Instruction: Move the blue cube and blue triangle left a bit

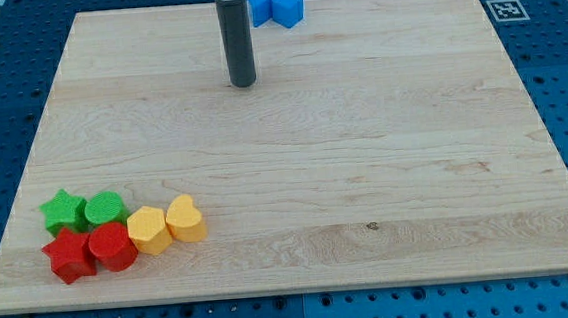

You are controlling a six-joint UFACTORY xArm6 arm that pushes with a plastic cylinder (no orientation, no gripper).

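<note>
Our tip rests on the wooden board; it is a bare rod, with no pincer to part or close. The blue cube and blue triangle, touching, sit toward the view's top-right of our tip, near it.
</note>
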